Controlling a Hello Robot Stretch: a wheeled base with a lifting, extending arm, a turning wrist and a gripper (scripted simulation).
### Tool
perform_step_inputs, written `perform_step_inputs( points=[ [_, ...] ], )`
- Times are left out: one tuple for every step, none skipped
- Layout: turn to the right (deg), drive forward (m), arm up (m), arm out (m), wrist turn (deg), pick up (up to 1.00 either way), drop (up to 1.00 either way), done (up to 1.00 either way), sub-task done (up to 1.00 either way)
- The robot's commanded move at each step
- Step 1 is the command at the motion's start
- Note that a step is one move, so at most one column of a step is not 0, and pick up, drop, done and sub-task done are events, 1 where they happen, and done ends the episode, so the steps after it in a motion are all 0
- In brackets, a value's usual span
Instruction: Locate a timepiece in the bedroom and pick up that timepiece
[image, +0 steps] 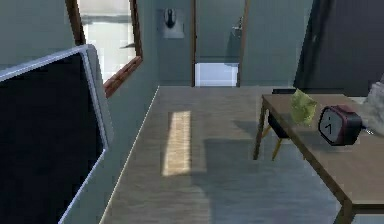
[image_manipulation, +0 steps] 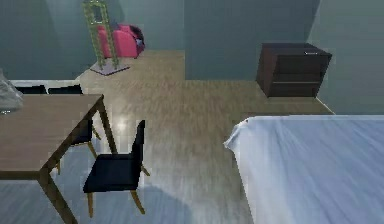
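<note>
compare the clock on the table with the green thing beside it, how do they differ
Colour: the clock is dark red with a round white face; the green thing is plain yellow-green. Shape: the clock is a chunky box; the green thing looks thin and flat. Place: the clock stands nearer, the green thing farther back. Both are on the brown table.
</note>
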Motion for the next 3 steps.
perform_step_inputs(
  points=[
    [0.0, 0.15, 0.0, 0.0, 0.0, 0.0, 0.0, 0.0, 0.0],
    [45.0, 0.0, 0.0, 0.0, 0.0, 0.0, 0.0, 0.0, 0.0],
    [42.0, 0.0, 0.0, 0.0, 0.0, 0.0, 0.0, 0.0, 0.0]
  ],
)
